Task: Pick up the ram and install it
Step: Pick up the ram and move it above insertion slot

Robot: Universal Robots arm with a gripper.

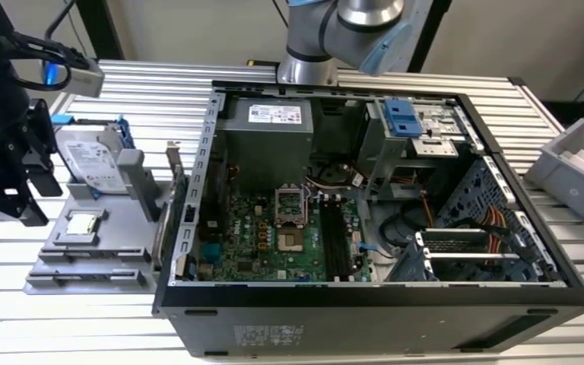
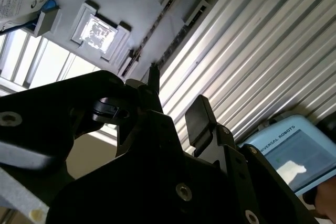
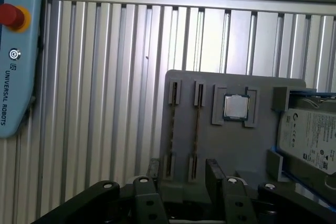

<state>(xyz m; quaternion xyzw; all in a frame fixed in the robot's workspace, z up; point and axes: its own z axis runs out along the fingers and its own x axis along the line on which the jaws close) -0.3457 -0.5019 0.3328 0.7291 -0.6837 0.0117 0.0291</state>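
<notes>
The ram (image 3: 197, 125) is a thin dark stick standing on edge in a slot of the grey fixture tray (image 3: 231, 150), beside the small square chip (image 3: 235, 106). In the second wrist view the ram (image 2: 151, 30) runs as a dark line next to the chip. My gripper (image 3: 184, 174) hangs above the tray's near end, open, with nothing between its fingers (image 3: 214, 174). Both black fingertips (image 2: 198, 114) stand apart. In the exterior view the gripper (image 1: 23, 194) is at the left, over the tray (image 1: 58, 277). The motherboard's long black slots (image 1: 334, 243) lie inside the open computer case (image 1: 373, 296).
A silver hard drive (image 1: 94, 160) in a blue bracket sits at the tray's far end. A blue teach pendant (image 3: 16, 56) lies on the ribbed metal table (image 3: 105, 77). A grey bin (image 1: 576, 171) stands at the exterior view's right. The arm's base (image 1: 307, 68) rises behind the case.
</notes>
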